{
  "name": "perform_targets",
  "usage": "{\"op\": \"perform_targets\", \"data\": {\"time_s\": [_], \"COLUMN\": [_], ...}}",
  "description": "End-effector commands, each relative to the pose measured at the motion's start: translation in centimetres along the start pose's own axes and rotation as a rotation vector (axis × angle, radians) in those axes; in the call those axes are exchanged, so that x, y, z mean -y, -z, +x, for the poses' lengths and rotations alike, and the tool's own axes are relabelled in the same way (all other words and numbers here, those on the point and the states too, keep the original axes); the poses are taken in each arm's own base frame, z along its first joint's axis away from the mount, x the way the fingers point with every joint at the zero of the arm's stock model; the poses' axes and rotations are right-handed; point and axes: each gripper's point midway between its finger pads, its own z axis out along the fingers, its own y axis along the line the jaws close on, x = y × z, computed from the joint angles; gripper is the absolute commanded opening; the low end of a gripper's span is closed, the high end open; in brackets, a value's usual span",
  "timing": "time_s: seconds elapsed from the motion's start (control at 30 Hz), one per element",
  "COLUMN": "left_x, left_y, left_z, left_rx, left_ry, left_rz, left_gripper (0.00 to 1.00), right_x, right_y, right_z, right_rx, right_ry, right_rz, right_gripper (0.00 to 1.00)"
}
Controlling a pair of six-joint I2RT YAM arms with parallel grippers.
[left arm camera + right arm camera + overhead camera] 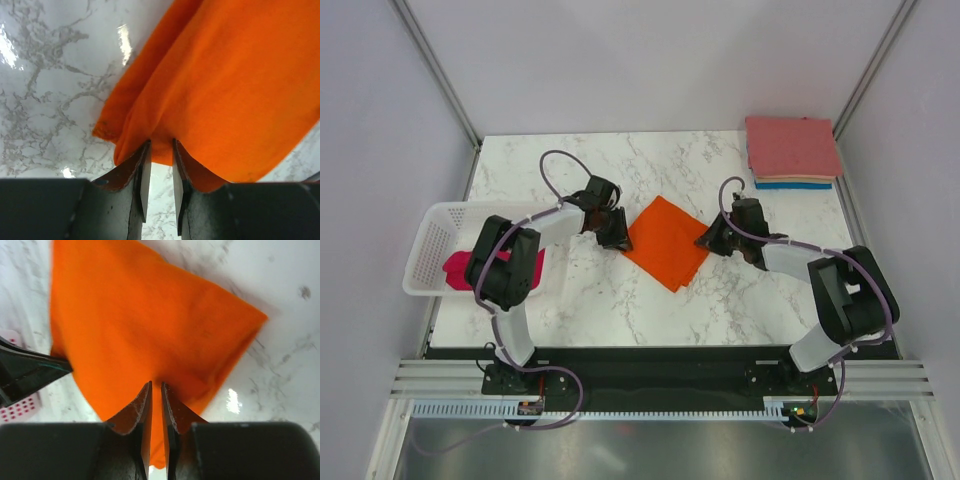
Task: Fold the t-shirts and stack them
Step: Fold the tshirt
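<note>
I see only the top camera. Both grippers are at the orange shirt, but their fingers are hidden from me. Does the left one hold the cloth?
Observer: No. The left gripper is at a corner of the orange shirt with no cloth pinched between its jaws.
Operator: And the right one?
Observer: The right gripper is shut on the opposite side; cloth runs down between its jaws.
Operator: Is the cloth single at the left corner?
Observer: No, at least two folded layers overlap there.
</note>
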Motion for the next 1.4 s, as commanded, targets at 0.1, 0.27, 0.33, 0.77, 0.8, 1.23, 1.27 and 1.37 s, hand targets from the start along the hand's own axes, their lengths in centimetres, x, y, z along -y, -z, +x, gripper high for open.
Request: {"op": "perform_targets", "data": {"time_s": [0.1,0.27,0.33,0.77,0.8,1.23,1.27,1.37], "left_x": [-1.6,0.2,0.3,-1.7,-1.6,2.5,4.3,9.4], "left_y": [-0.9,1.9,2.5,-1.3,-1.3,-5.9,-5.9,-4.6], "left_z": [1.0,-1.0,-1.7,-0.4,-0.5,-14.3,-15.5,-19.4], "left_rx": [-0.031,0.039,0.057,-0.027,-0.025,0.123,0.123,0.181], "left_ry": [-0.013,-0.043,-0.05,-0.014,-0.016,-0.094,-0.1,-0.109], "left_rz": [-0.067,-0.042,-0.057,-0.106,-0.106,-0.027,0.047,0.218], "left_gripper": [0.3,0.31,0.31,0.3,0.3,0.31,0.31,0.31], "right_x": [2.3,-0.1,-1.7,-0.5,0.6,-4.8,-4.4,-3.9], "right_y": [-0.5,2.3,3.2,1.2,1.1,6.8,7.1,7.9], "right_z": [1.7,0.6,0.9,9.7,10.3,3.4,3.2,2.0], "right_rx": [-0.025,0.02,0.027,-0.114,-0.12,0.13,0.138,0.178], "right_ry": [0.025,0.089,0.104,0.088,0.086,0.123,0.125,0.147], "right_rz": [0.047,0.031,-0.004,-0.042,-0.015,-0.033,-0.008,0.033], "right_gripper": [0.2,0.2,0.21,0.18,0.18,0.23,0.23,0.23]}}
